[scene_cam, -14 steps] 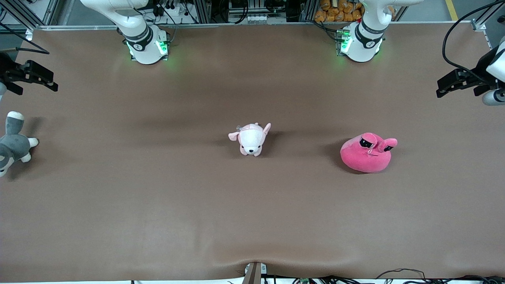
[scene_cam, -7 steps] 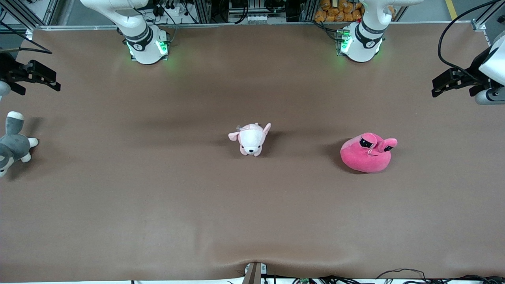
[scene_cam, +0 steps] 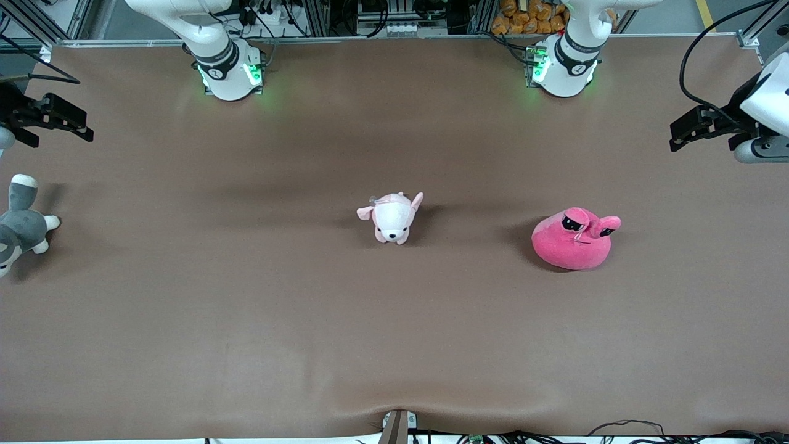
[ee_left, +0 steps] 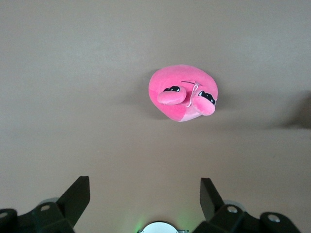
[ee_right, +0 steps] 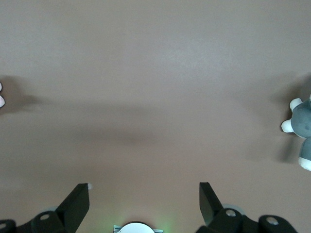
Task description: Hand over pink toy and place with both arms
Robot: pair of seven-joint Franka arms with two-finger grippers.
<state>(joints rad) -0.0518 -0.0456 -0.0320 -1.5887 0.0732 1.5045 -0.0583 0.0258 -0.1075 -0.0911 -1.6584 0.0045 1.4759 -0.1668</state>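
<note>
From my station I see a wide brown table, its matte cover slightly rippled at the edge nearest the front camera. Past the arms' bases, aluminium framing, cables and a heap of orange-brown items fill the background. No containers show on the table.

The pink toy sits on the table toward the left arm's end, its eye stalks up, nothing touching it. The small pale dog plush lies mid-table, well apart from it. The grey-and-white plush is at the right arm's end, partly cut off by the frame edge.

The left gripper hangs over the table's left-arm end, well apart from the pink toy; in its wrist view the fingers stand wide apart with nothing between them, the toy in sight below. The right gripper hangs over the other end, above the grey plush's area, fingers likewise spread and empty.
</note>
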